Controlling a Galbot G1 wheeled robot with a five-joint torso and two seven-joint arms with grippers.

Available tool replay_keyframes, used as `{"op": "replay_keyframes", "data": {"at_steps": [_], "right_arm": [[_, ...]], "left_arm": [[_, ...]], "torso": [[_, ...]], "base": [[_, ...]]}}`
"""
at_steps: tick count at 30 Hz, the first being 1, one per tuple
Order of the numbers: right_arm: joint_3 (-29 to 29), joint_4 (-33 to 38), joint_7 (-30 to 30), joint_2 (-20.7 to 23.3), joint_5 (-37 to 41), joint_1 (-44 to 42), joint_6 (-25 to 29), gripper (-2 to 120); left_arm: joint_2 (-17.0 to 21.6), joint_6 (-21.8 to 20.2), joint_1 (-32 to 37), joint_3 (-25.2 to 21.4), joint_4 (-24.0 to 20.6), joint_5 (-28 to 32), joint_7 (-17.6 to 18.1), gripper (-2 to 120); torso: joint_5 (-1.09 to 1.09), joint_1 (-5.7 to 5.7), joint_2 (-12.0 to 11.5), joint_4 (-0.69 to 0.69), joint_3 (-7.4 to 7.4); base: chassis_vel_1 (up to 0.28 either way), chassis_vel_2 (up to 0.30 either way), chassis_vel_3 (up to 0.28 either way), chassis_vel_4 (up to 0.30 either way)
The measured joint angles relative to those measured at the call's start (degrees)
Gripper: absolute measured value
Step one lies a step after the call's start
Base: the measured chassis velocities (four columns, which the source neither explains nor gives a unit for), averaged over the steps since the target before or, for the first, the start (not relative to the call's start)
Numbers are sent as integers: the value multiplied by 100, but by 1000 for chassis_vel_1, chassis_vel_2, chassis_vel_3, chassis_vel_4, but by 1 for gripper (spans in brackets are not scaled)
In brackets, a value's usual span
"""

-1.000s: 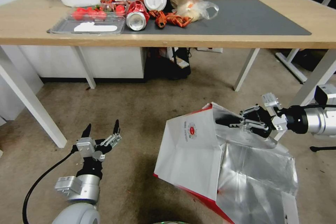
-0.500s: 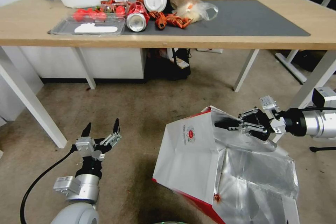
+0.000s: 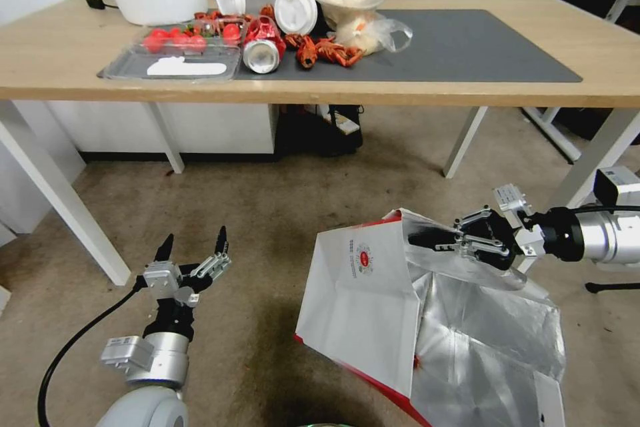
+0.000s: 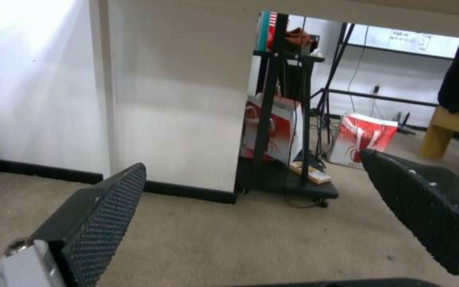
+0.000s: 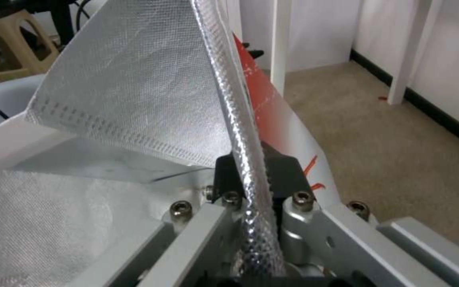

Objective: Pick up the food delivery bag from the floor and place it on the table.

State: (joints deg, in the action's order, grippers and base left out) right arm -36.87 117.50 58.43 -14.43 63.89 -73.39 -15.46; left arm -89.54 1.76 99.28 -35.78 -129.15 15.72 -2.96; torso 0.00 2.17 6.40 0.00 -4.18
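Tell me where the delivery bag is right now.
In the head view, the food delivery bag sits low on the right, over the floor before the table, its foil rim pinched by the right hand.

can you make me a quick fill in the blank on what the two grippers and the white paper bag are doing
1. The right gripper is shut on the rim of the white and red foil-lined food delivery bag, which is over the ____.
2. The left gripper hovers ____ and empty.
3. The long light-wood table bears a dark ____ mat.

Missing: floor; open; grey
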Motion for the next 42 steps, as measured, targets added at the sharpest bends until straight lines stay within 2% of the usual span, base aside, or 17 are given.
{"op": "replay_keyframes", "data": {"at_steps": [17, 42], "right_arm": [[-3, 14, 77, 72, 19, -75, -28, 0], [-31, 80, -79, 120, -28, -121, -70, 0]], "left_arm": [[-13, -21, 3, -3, -36, -5, 7, 100], [-10, -20, 17, -6, -91, -9, 8, 100]], "torso": [[0, 97, 471, 0, -376], [0, 230, 1011, 0, -785]], "base": [[0, 0, 0, 0], [0, 0, 0, 0]]}}
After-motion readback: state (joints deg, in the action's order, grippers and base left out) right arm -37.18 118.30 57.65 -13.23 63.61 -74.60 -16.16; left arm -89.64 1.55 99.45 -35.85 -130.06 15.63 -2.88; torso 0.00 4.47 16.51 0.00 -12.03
